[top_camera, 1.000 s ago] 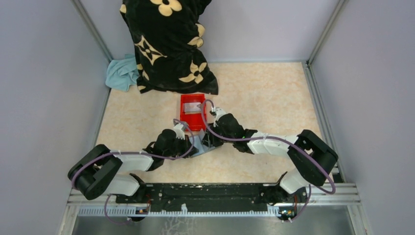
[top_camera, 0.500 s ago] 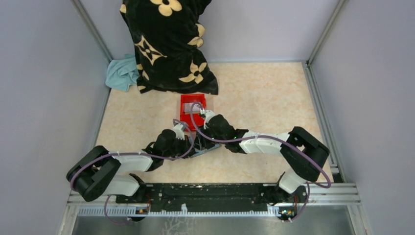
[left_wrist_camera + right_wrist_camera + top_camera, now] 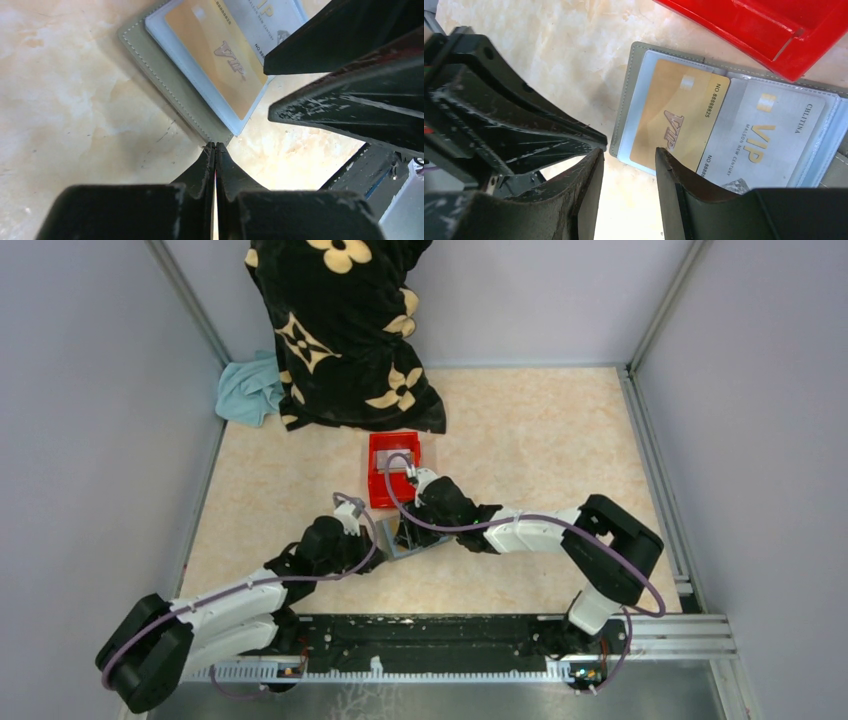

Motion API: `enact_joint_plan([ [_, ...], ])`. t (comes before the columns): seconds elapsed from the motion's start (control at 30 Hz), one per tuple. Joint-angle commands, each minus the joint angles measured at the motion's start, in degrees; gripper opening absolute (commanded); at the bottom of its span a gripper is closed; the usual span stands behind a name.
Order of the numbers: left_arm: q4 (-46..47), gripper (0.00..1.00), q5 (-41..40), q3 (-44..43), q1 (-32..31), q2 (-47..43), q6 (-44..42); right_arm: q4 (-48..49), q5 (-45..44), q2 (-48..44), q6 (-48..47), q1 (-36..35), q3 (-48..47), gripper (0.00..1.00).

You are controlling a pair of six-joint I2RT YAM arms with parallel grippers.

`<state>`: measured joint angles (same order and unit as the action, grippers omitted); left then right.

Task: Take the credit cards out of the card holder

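The grey card holder point(image 3: 628, 95) lies open on the table beside the red bin. Its blue-grey pockets hold a gold credit card point(image 3: 674, 120) and a silver credit card point(image 3: 764, 135). My right gripper point(image 3: 629, 152) is open and empty, its jaws standing over the holder's near edge and the gold card's corner. My left gripper point(image 3: 215, 146) is shut, its tips at the holder's corner point(image 3: 172, 85). The gold card point(image 3: 215, 50) shows there too. In the top view the holder point(image 3: 408, 544) is mostly hidden under both grippers.
The red bin point(image 3: 380, 480) stands just behind the holder and has a grey card point(image 3: 399, 462) in it. A black flowered cloth point(image 3: 340, 330) and a light blue cloth point(image 3: 250, 390) lie at the back left. Grey walls enclose the table.
My right gripper has moved a little to the left, over the holder. My left arm has swung back to the lower left, its gripper staying at the holder's edge.
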<state>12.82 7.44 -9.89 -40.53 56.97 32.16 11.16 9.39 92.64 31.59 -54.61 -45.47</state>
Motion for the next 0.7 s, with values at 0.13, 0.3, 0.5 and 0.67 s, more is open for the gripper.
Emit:
enact_joint_plan([
  [0.13, -5.4, 0.04, -0.9, -0.6, -0.3, -8.2, 1.1, 3.7, -1.2, -0.2, -0.5, 2.4, 0.0, 0.43],
  [0.3, -3.0, 0.03, 1.4, -2.8, -0.3, -7.9, 1.2, 4.2, -1.0, 0.1, -0.2, 4.0, 1.5, 0.43],
  [0.5, -0.1, 0.02, 2.2, -6.3, -0.4, 0.0, -1.7, 5.2, -0.2, 0.3, 0.1, 4.8, 1.4, 0.43],
  [0.67, 2.3, 0.01, 1.4, -8.6, -0.3, 5.1, -4.3, 5.8, 0.2, 1.1, 0.3, 5.1, 1.8, 0.43],
])
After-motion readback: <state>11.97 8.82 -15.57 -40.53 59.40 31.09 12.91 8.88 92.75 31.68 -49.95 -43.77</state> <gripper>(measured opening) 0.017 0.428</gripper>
